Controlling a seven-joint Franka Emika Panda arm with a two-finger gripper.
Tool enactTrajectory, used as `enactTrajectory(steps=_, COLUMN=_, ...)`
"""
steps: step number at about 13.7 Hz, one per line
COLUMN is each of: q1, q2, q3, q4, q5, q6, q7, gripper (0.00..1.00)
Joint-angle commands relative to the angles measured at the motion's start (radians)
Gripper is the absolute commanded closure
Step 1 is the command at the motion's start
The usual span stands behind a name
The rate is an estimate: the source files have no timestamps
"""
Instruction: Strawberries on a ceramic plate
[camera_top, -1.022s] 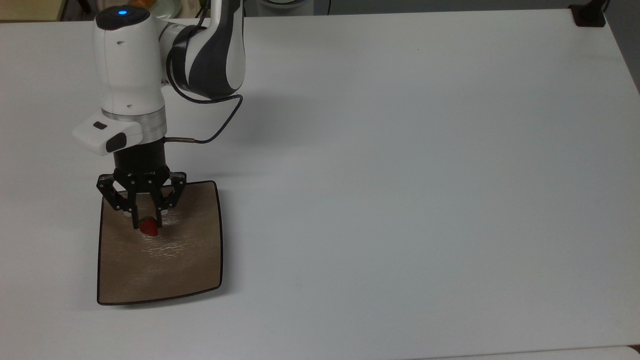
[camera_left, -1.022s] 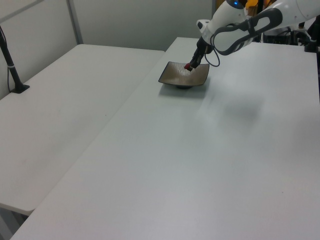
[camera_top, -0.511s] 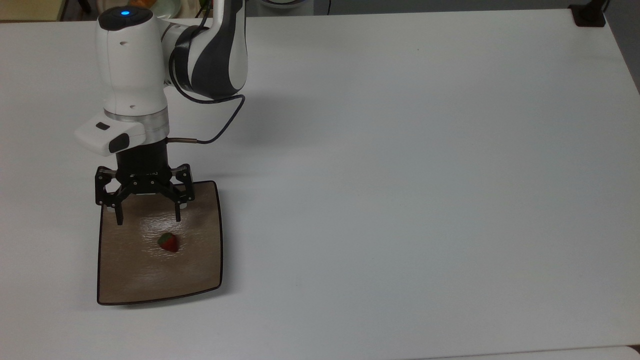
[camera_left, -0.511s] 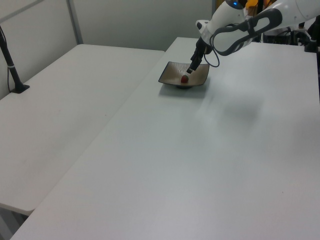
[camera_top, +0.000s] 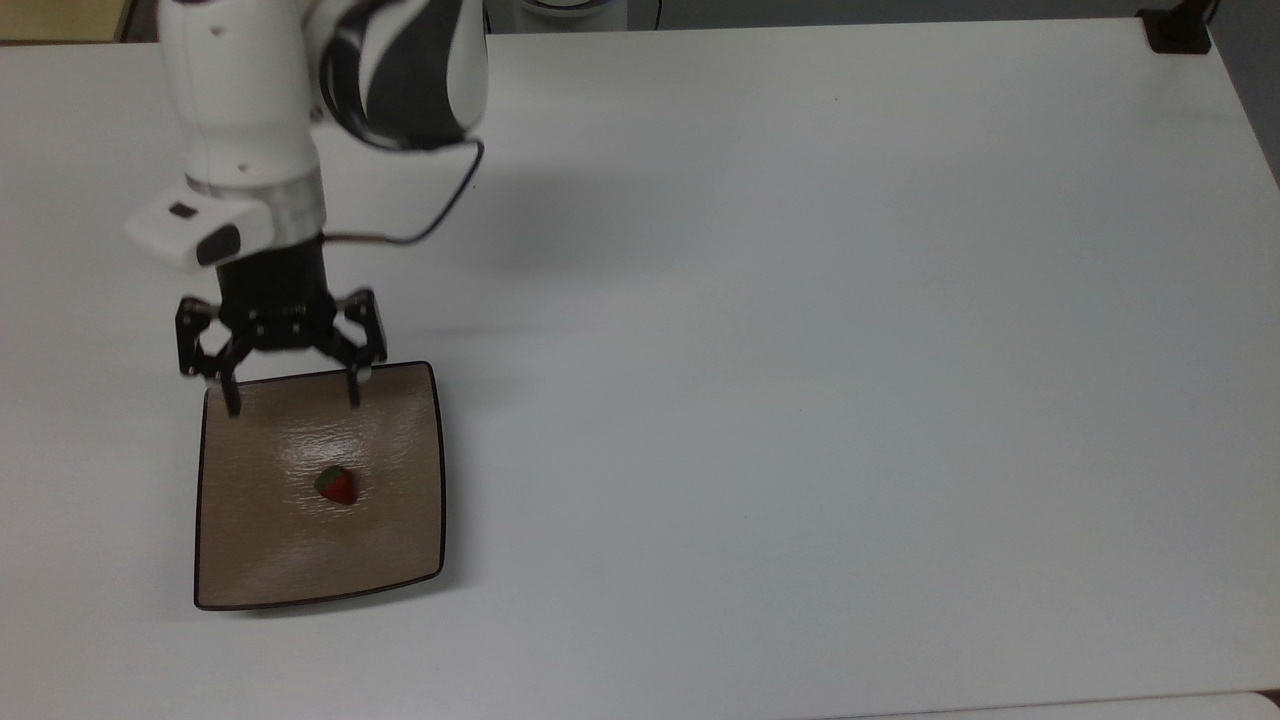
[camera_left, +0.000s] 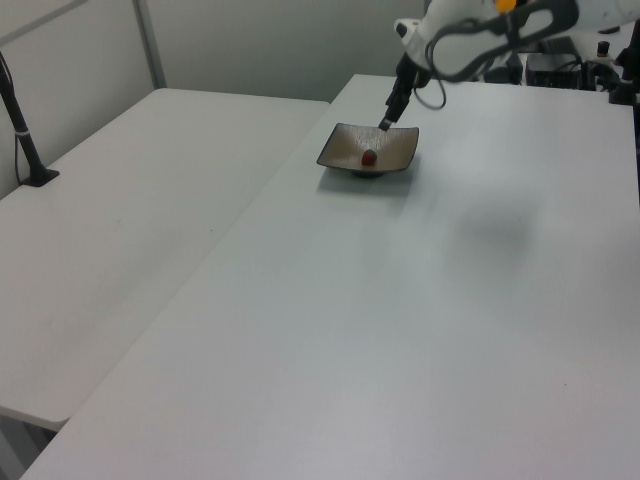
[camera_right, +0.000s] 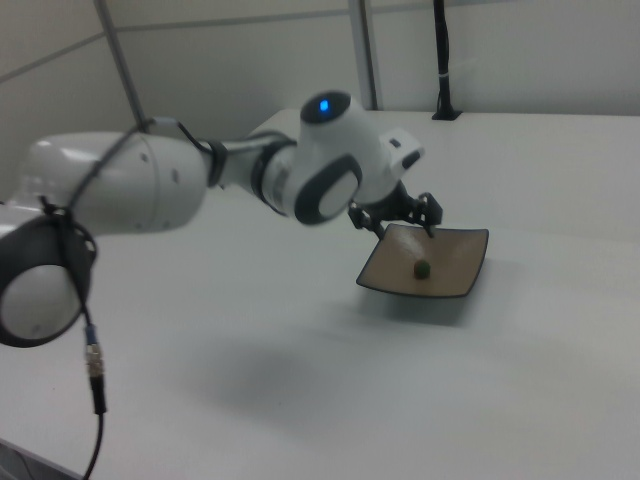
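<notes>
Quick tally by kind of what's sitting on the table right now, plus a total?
Strawberry: 1
Ceramic plate: 1
Total: 2, with the strawberry lying on the plate and the open claw above the plate's far edge.

- The ceramic plate (camera_right: 455, 262) sits on the white table (camera_right: 300, 400).
- A small dark strawberry (camera_right: 422, 269) lies on it.
- The gripper (camera_right: 405, 225), fingers spread, hangs over the plate's far edge.

Glossy white arm (camera_top: 240, 90) with dark grey joint bands, a thin black cable (camera_top: 440, 215), black skeletal pincer (camera_top: 290, 400).
</notes>
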Motion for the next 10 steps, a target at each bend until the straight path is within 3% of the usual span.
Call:
enactTrajectory(steps=1, q1=-0.001, q2=-0.208, q3=-0.012, q4=-0.041, q5=0.007, q6=-0.323, q7=0.016, gripper=0.0)
enactTrajectory(steps=5, q1=0.004, q2=-0.331, q3=-0.014, q4=-0.024, q5=0.002, q6=-0.578, q7=0.184, gripper=0.0)
enactTrajectory(steps=10, q1=0.021, q2=-0.446, q3=-0.009, q4=-0.024, q5=-0.01, q6=-0.755, q7=0.429, gripper=0.0)
